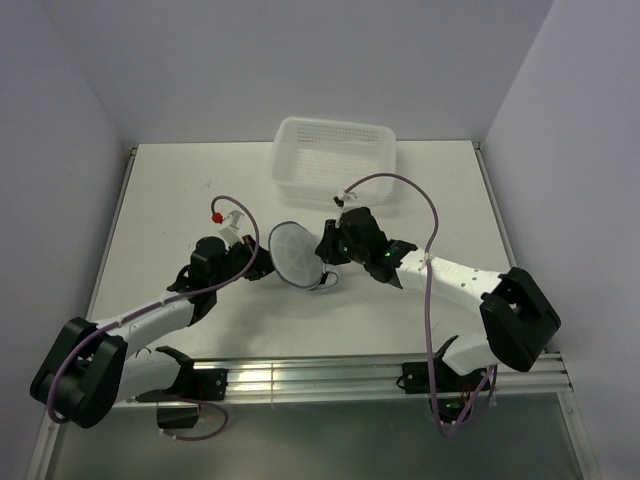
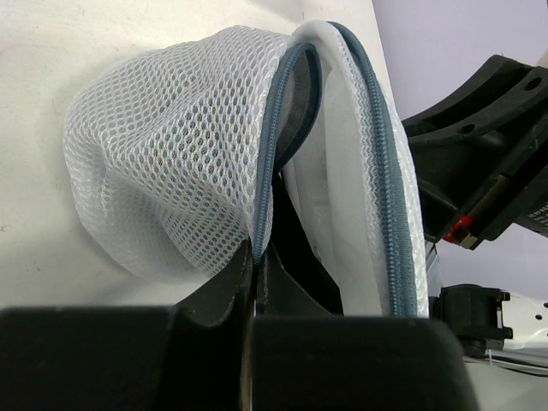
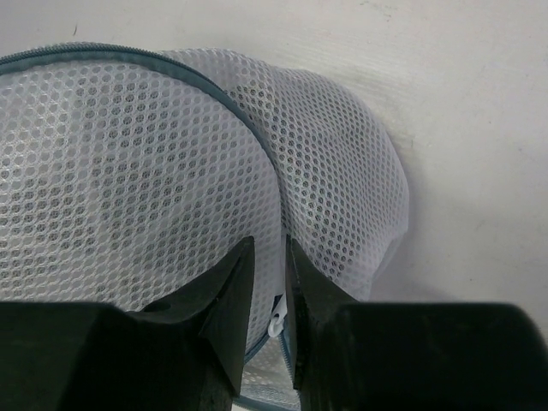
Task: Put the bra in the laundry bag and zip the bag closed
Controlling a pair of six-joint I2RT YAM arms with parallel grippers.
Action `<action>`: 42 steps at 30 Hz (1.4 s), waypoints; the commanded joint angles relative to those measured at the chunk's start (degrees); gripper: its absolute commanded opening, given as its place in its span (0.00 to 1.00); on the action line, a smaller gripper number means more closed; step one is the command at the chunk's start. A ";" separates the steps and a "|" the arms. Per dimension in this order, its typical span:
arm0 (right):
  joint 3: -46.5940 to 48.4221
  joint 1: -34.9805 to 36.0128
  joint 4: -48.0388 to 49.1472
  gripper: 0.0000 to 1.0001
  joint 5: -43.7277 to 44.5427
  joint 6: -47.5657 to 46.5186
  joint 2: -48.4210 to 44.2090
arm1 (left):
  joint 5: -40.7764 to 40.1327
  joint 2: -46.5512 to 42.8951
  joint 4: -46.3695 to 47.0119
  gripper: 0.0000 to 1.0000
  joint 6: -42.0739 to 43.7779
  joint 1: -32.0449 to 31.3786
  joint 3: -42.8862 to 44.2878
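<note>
Laundry bag: round white mesh pod with a grey-blue zipper rim, standing on edge near the middle of the worktop, between the two arms. Its two domed halves are parted along the upper rim, with a gap showing in the left wrist view. A dark shape lies inside that gap; whether it is the bra cannot be told. Left jaws, on the left arm: closed tight on the lower rim of the near mesh half, fingers pinching the zipper tape. Right jaws, on the right arm: drawn to a narrow slit on the opposite side of the bag, astride the rim but not yet closed on it, where a small white zipper pull sits between the fingers. White perforated plastic basket: at the far edge of the worktop, well apart from the bag.
</note>
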 commanded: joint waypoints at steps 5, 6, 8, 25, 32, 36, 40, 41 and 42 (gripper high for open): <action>-1.29 -0.29 2.19 0.35 1.14 1.22 -0.61 | 1.41 -0.84 2.66 0.00 1.60 0.13 1.86; -1.91 -0.47 2.37 0.38 2.81 1.22 -1.14 | 1.41 -0.84 2.66 0.00 1.60 0.13 1.86; -2.09 -0.38 2.37 0.42 3.26 0.87 -1.14 | 1.50 -0.49 2.92 0.00 1.51 0.22 1.86; -2.62 -0.73 2.10 0.52 4.41 0.69 -0.79 | 1.50 -0.58 2.48 0.00 1.95 0.13 1.86; -3.49 -0.65 3.15 0.37 3.98 1.83 -1.23 | 1.76 -0.49 2.84 0.00 1.69 0.13 1.77; -3.50 -0.38 3.69 0.27 2.65 2.80 -0.79 | 1.76 -0.32 3.01 0.00 1.51 0.13 1.86; -3.76 -0.21 3.34 0.20 2.83 3.15 -0.97 | 1.59 -0.40 2.84 0.00 1.60 0.13 1.86; -3.93 -0.12 3.42 0.20 2.65 3.24 -1.49 | 1.59 -0.23 2.84 0.00 1.60 0.22 1.86; -4.02 -0.12 3.42 0.21 2.56 3.33 -1.84 | 1.50 -0.14 2.66 0.00 1.60 0.22 1.95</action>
